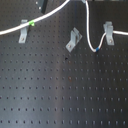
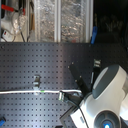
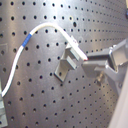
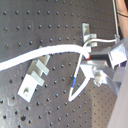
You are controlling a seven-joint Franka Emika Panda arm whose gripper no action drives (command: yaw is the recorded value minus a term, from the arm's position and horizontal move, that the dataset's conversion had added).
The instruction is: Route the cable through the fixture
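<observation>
The white cable comes in from the first exterior view's left, past its green band, and rises out of the top edge. It drops again into a loop with the blue band beside the right fixture, then runs off right. The left fixture and middle fixture stand on the pegboard. In both wrist views my gripper looks shut on the cable, above a fixture. The blue band hangs nearby. The gripper is out of the first exterior view.
The black pegboard fills the work area. My white arm covers the second exterior view's lower right. Shelving with foil-wrapped items stands behind the board.
</observation>
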